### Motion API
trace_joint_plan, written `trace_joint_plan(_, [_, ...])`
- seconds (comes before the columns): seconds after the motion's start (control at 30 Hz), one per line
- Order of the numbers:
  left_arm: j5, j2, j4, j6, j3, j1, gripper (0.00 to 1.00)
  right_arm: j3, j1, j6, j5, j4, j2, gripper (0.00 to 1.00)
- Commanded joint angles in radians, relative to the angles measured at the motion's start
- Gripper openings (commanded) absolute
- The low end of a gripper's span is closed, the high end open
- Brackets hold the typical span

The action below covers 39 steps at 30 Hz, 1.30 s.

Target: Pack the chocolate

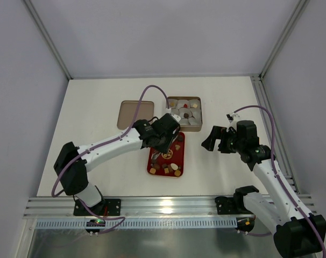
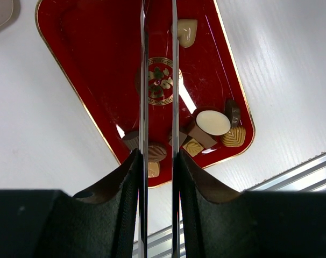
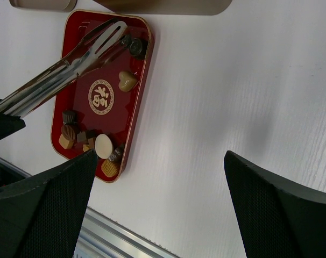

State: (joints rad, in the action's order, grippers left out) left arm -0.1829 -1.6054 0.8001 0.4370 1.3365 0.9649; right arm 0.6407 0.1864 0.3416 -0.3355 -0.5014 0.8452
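Note:
The chocolate lies on a red tray (image 1: 176,144): a cream heart (image 2: 187,31) alone near the middle, and a cluster at the near end with a cream oval (image 2: 213,122), a tan leaf piece (image 2: 234,136) and a brown round piece (image 2: 156,152). Two dark pieces (image 3: 135,45) sit at the tray's far end. My left gripper (image 2: 158,156) is shut on metal tongs (image 3: 71,62), whose tips reach over the tray's far end beside those dark pieces. My right gripper (image 3: 160,155) hangs open over bare table to the right of the tray.
A square tin (image 1: 184,113) lined with white paper cups, some holding pieces, stands just beyond the tray. Its lid (image 1: 135,115) lies to the left. An aluminium rail (image 1: 168,205) runs along the near edge, and white walls enclose the table.

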Motion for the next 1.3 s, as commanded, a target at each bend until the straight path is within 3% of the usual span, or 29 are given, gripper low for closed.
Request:
trace_joint_plan(0.0, [-0.02, 0.051, -0.002, 0.011, -0.013, 0.003, 0.32, 0.004, 0.01, -0.01, -0.002, 0.029, 0.006, 1.0])
trace_joint_plan(0.63, [-0.013, 0.079, -0.033, 0.008, 0.016, 0.003, 0.4, 0.005, 0.018, -0.012, 0.007, 0.027, 0.011, 1.0])
trace_joint_plan(1.27, [0.016, -0.027, -0.095, -0.024, 0.046, 0.005, 0.39, 0.005, 0.024, -0.01, 0.007, 0.024, 0.014, 1.0])
